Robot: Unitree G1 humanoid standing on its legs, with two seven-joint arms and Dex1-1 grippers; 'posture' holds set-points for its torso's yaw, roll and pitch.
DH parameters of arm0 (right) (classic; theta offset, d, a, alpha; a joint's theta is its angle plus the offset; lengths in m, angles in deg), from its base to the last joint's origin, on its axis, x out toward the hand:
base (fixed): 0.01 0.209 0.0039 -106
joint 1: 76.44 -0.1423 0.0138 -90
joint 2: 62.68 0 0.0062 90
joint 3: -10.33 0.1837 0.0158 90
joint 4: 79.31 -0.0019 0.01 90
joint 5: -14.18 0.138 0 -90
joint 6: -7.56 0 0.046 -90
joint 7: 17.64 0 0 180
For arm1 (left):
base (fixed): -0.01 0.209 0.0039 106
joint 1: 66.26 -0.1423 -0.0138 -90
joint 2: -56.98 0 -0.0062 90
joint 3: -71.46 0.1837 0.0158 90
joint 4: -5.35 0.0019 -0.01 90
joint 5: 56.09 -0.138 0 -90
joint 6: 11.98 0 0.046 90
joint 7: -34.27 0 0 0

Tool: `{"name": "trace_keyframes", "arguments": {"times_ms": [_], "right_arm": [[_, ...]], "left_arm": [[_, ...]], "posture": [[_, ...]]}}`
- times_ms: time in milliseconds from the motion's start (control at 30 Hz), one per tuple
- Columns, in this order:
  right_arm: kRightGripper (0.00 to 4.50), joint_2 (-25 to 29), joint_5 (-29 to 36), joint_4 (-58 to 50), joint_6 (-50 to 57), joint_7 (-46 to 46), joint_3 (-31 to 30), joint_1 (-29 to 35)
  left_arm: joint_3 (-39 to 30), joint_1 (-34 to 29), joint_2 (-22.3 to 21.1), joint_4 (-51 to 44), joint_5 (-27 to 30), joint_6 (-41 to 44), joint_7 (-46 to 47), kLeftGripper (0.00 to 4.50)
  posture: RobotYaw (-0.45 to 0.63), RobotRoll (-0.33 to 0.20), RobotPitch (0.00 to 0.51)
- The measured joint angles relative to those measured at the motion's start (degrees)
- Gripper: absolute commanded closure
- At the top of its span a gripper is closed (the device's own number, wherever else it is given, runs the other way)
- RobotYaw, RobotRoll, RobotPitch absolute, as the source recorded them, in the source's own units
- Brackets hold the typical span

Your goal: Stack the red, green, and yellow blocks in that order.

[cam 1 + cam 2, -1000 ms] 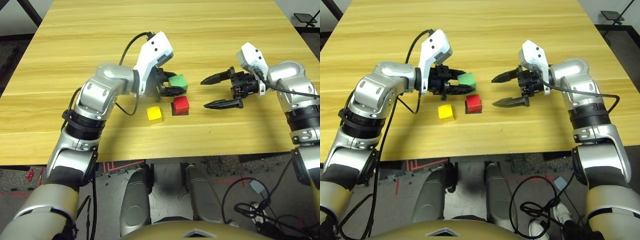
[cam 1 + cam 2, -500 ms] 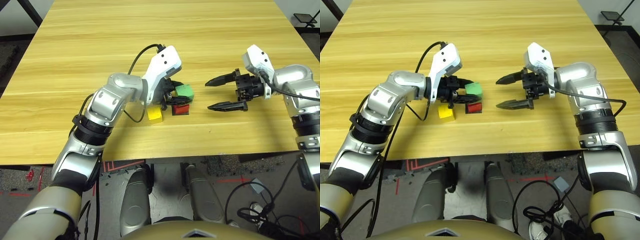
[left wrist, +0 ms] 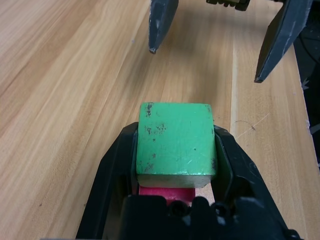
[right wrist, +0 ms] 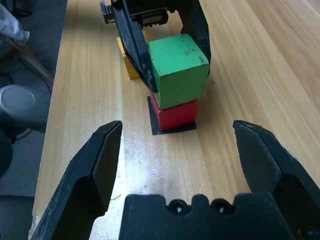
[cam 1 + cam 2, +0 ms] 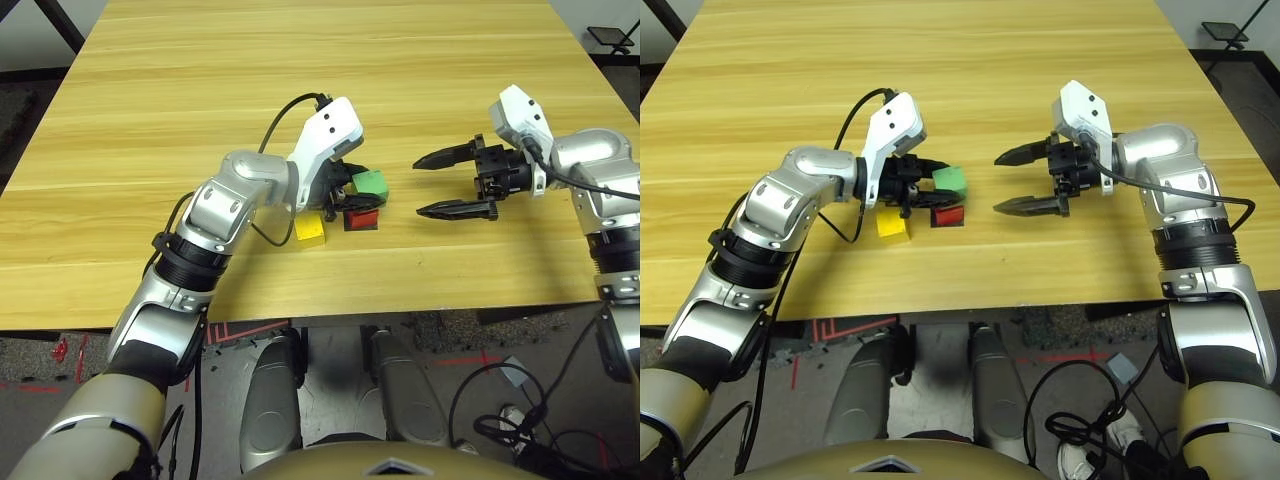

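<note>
Left hand (image 3: pixel 175 165) grips pale green matte cube (image 3: pixel 176 142) atop bright red matte cube (image 4: pixel 175 114); next: release. Right hand (image 5: pixel 1023 182) open, idle.

Wooden table (image 5: pixel 300 90), black patch (image 4: pixel 172 131)

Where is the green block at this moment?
The green block is near the table's middle, gripped by the left tool directly over the red block, with the yellow block just to the robot's left.
</note>
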Motion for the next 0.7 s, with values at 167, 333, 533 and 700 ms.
{"name": "trace_keyframes", "arguments": {"times_ms": [167, 333, 533, 700], "right_arm": [[0.00, 0.0, 0.0, 0.0, 0.0, 0.1, 0.0, 0.4], [0.00, 0.0, 0.0, 0.0, 0.0, 0.1, 0.0, 0.4], [0.00, 0.0, 0.0, 0.0, 0.0, 0.2, 0.0, 0.4], [0.00, 0.0, 0.0, 0.0, 0.1, 0.2, 0.0, 0.4]], "left_arm": [[0.7, -0.4, -0.4, 0.0, -0.1, -0.9, -0.4, 2.40], [0.9, -0.9, -1.2, 0.0, -0.3, -1.6, -0.7, 2.40], [0.9, -1.4, -1.2, 1.1, -0.7, -3.5, -1.0, 2.40], [0.9, -1.4, -1.2, 1.9, -0.7, -4.7, -1.1, 2.40]], "posture": [[0.06, -0.006, 0.242], [0.06, -0.009, 0.244], [0.06, -0.013, 0.245], [0.06, -0.015, 0.244]]}}
